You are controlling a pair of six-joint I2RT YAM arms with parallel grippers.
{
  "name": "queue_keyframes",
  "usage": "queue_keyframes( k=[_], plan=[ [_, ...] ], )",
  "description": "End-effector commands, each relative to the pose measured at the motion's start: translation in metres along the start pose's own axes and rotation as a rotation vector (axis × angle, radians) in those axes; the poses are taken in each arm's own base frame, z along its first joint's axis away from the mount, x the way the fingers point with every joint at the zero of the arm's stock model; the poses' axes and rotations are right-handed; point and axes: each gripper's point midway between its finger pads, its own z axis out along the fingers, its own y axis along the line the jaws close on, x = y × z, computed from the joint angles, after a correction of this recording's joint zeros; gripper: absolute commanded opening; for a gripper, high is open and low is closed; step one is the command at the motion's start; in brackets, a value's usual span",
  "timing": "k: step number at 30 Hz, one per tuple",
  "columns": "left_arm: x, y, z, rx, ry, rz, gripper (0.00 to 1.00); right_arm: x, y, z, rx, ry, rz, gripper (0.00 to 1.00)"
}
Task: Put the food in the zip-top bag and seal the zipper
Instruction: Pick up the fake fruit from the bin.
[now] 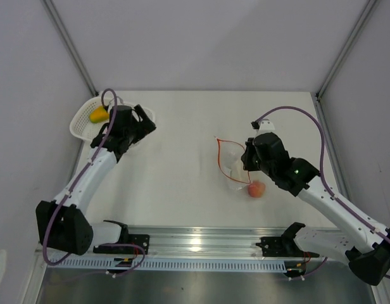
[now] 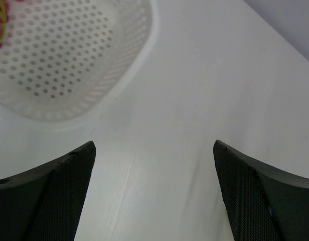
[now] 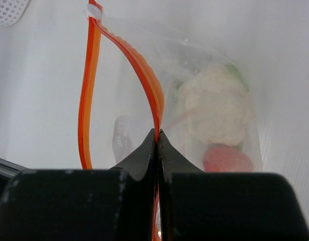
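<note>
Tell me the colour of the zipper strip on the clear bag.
Red-orange; the zipper strip shows best in the right wrist view.

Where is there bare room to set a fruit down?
Free: the table between the white mesh basket and the zip-top bag; the far strip beyond the bag. Crowded: the basket corner by the left tool, and the bag pinched in the right tool.
</note>
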Motion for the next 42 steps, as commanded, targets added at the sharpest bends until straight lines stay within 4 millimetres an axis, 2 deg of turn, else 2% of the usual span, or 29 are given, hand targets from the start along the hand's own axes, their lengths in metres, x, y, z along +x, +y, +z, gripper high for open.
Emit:
queue_keyframes(
  k=[1,6,7,9,11,13,15,19,20,21,23,24,26,27,34,42],
  plan=[
    [-0.025,0.027,0.027,-0.096,-0.055,-0.123,1.00,-0.006,0.006,0.006,-0.021,-0.025,-0.016,0.00],
    [-0.048,0.066,0.060,-0.271,-0.140,-0.190,1.00,-0.003,0.010,0.013,-0.055,0.001,-0.014,0.00],
    [-0.063,0.066,0.061,-0.290,-0.174,-0.201,1.00,-0.003,0.010,0.014,-0.057,0.005,-0.015,0.00],
    [-0.067,0.085,0.067,-0.372,-0.181,-0.197,1.00,-0.003,0.009,0.016,-0.060,0.012,-0.013,0.00],
    [-0.078,0.090,0.075,-0.406,-0.192,-0.185,0.99,-0.003,0.007,0.018,-0.067,0.013,-0.023,0.00],
    [-0.079,0.100,0.084,-0.448,-0.177,-0.184,0.99,-0.004,0.001,0.021,-0.057,0.017,-0.017,0.00],
    [-0.090,0.103,0.086,-0.471,-0.197,-0.162,0.96,-0.006,-0.004,0.023,-0.060,0.022,-0.013,0.00],
    [-0.092,0.118,0.093,-0.548,-0.201,-0.131,0.89,-0.010,-0.007,0.024,-0.078,0.018,-0.001,0.00],
    [-0.086,0.126,0.098,-0.580,-0.186,-0.126,0.88,-0.011,-0.007,0.025,-0.083,0.016,0.001,0.00],
    [-0.090,0.130,0.095,-0.613,-0.183,-0.129,0.87,-0.010,-0.008,0.025,-0.088,0.018,-0.001,0.00],
    [-0.090,0.130,0.099,-0.625,-0.167,-0.136,0.86,-0.009,-0.010,0.027,-0.085,0.020,0.001,0.00],
    [-0.089,0.146,0.103,-0.657,-0.150,-0.150,0.86,-0.009,-0.011,0.028,-0.087,0.021,0.003,0.00],
    [-0.088,0.153,0.106,-0.684,-0.131,-0.179,0.86,-0.007,-0.013,0.030,-0.087,0.027,0.008,0.00],
    [-0.083,0.163,0.111,-0.704,-0.111,-0.190,0.86,-0.005,-0.014,0.031,-0.086,0.030,0.008,0.00],
    [-0.072,0.183,0.135,-0.695,-0.030,-0.290,0.84,-0.001,-0.018,0.036,-0.096,0.047,0.014,0.00],
    [-0.065,0.180,0.157,-0.626,0.039,-0.325,0.77,0.000,-0.019,0.042,-0.099,0.056,0.019,0.00]
  ],
)
